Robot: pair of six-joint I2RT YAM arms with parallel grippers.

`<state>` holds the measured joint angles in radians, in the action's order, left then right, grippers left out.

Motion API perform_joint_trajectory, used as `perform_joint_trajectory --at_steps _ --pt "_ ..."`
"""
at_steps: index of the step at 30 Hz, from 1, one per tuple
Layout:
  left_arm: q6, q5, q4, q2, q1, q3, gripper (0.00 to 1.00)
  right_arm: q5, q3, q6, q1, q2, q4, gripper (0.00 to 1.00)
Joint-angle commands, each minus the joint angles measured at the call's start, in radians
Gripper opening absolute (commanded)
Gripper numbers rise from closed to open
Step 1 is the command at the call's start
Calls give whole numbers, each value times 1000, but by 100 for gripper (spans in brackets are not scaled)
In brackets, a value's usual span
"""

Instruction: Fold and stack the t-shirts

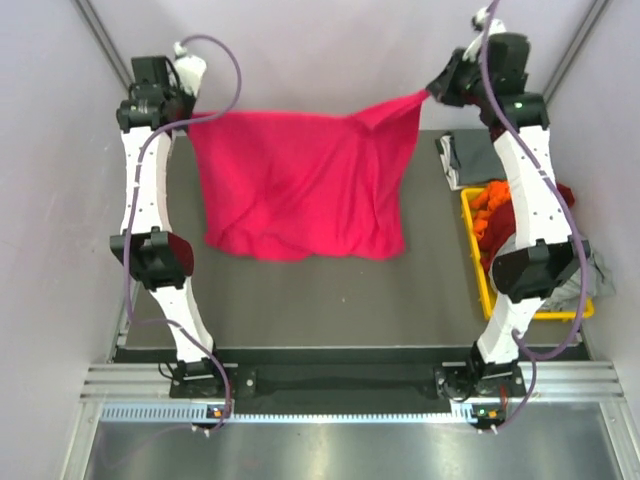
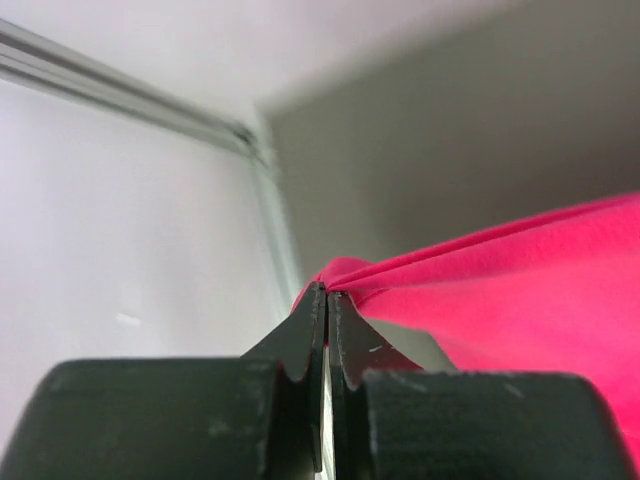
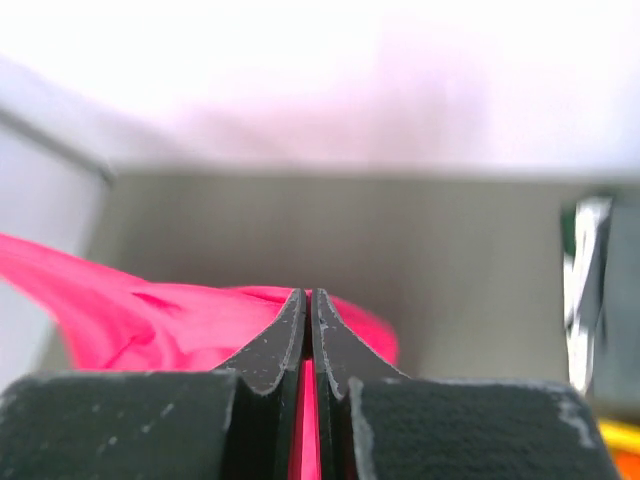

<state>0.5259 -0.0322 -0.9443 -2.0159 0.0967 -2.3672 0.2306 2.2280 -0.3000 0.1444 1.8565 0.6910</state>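
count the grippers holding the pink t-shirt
2: the left gripper is shut on the magenta t-shirt at its far left corner, and the right gripper at its far right corner. Neither is hidden.

A shirt [image 1: 300,185] is held spread between the left gripper [image 1: 190,118] and the right gripper [image 1: 432,93], above the far half of the table [image 1: 330,290]. At the right a bin [image 1: 471,245] is set, shirts [image 1: 495,205] heaped in it, a folded shirt [image 1: 460,158] laid behind it.
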Motion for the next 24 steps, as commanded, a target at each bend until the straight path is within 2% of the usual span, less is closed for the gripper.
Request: perform_joint_trajectory --at_steps 1,3,5,7,9,12,13,14,15,16,17,20,21,24 --pt "-115 119 189 52 14 -156 0 27 162 -88 -69 -78 -169 0" --pt "-119 133 310 130 17 -85 0 35 153 -119 -111 -133 -208 0" --pt "-118 106 338 175 18 -55 0 44 133 -116 -137 -167 -225 0" --pt "-107 1 338 236 17 5 0 53 61 -97 -137 -226 -220 0" --pt "-89 -64 349 321 15 159 0 81 -32 -61 -137 -301 -226 0" --pt "-29 -190 363 433 17 408 0 119 -308 -34 -137 -430 -260 0" --pt "21 -211 368 463 17 478 0 127 -465 -30 -137 -465 -266 0" --pt "49 -248 374 523 15 629 0 142 -544 -19 -134 -532 -274 0" --pt "78 -256 378 551 14 704 0 148 -624 -11 -131 -566 -274 0" --pt "135 -262 381 575 14 776 0 151 -774 -4 -123 -598 -274 0" --pt "167 -270 374 623 14 909 0 156 -845 8 -111 -665 -272 0" --pt "281 -259 352 687 15 1124 0 132 -1124 -17 -83 -794 -255 0" --pt "301 -241 346 700 15 1169 0 130 -1268 -34 -75 -828 -280 0" --pt "371 -215 326 729 15 1321 0 124 -1515 -91 -39 -936 -318 0"
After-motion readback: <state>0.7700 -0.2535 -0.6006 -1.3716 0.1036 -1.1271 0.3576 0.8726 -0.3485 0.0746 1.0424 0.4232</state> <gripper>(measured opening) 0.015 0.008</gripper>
